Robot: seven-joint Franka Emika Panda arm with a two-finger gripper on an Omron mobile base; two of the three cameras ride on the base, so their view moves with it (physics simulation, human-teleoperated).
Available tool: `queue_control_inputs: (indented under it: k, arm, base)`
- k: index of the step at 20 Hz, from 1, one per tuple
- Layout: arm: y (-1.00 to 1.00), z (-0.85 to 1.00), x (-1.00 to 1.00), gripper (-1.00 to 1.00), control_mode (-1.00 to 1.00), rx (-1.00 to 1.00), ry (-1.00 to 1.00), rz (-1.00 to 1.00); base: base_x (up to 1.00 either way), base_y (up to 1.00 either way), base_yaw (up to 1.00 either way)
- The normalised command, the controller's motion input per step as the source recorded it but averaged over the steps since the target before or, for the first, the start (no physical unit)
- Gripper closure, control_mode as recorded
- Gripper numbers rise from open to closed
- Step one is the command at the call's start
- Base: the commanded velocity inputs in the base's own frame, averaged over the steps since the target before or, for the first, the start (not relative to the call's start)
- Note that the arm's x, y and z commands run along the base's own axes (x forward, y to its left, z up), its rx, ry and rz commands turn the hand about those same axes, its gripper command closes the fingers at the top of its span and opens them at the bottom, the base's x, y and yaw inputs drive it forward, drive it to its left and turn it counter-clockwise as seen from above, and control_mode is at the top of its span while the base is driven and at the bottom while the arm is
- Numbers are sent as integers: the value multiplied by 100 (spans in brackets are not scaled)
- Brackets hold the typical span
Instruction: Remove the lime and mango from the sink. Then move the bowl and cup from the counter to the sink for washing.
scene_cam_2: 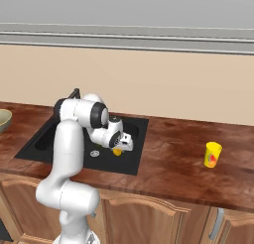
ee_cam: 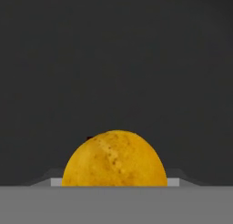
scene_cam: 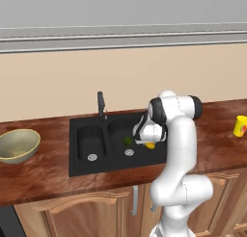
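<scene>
mango [ee_cam: 114,159] sits in the large basin of the sink [scene_cam: 84,123], under the end effector [scene_cam: 150,143]; whether its fingers grip the fruit is unclear. lime [scene_cam: 127,140] lies just beside.

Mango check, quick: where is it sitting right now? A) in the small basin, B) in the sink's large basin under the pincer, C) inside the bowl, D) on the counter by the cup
B: the mango lies in the sink's large basin, right under the pincer, near the lime.
</scene>
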Motion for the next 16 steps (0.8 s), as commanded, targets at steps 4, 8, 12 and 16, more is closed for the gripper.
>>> queue_control_inputs:
  k: [4,8,12,16]
  arm:
    - [-5,6,-2,100,-100,0,-1,4]
    - [-9,21,-12,100,-100,0,0,6]
    - [-8,28,-13,100,-100,0,0,4]
    - [-7,31,-12,100,-100,0,0,4]
  base:
    - [0,0,0]
    - [0,0,0]
    - [0,0,0]
    - [0,0,0]
